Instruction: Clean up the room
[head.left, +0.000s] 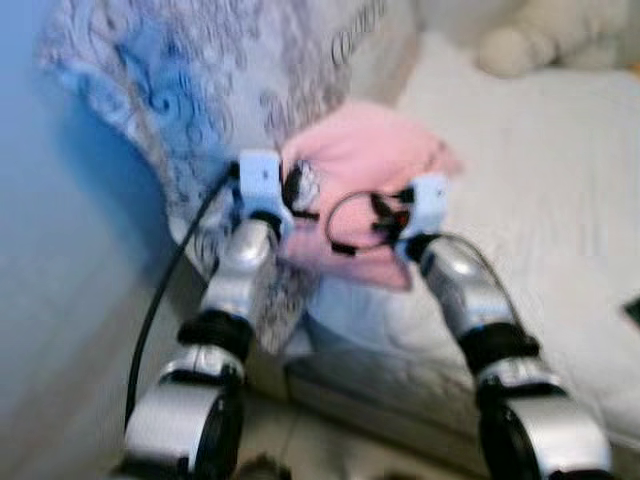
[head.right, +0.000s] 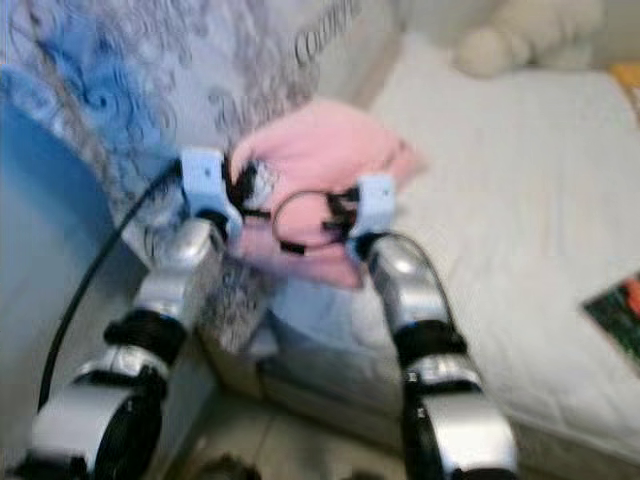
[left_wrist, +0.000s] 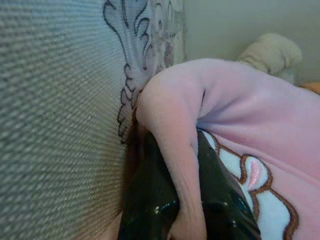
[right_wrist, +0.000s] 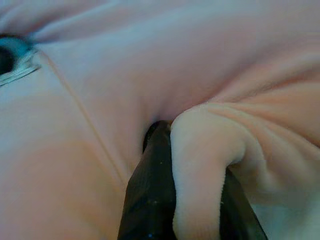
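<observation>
Both arms reach forward at the centre of the head views, each pinching the same pink cushion (head.left: 365, 165). The left gripper (left_wrist: 187, 210) is clamped on a fold of the cushion: in the left wrist view a ridge of pink fleece runs between the two black fingers (left_wrist: 150, 200). The right gripper (right_wrist: 187, 200) is likewise closed on a pink fold, with fleece bunched between its fingers (right_wrist: 150, 195) in the right wrist view.

The cushion sits at centre frame in the head views, held up between the two wrists and hanging slightly below them. It lies over the near corner of a white bed (head.left: 540, 230), which fills the right half of the frame. The cushion carries a white patch with brown outline stitching (seen close in the left wrist view, lower right).

A patterned blue-grey cloth (head.left: 200, 90) occupies the upper left of the head views, hanging down just beside the left wrist and touching the cushion's left edge. A cream plush toy (head.left: 545, 35) rests on the bed at upper right, well apart from the cushion. A dark, partly coloured flat item (head.right: 615, 315) lies at the right edge of the bed; it is too blurred to identify. The head views are soft with blur overall.
</observation>
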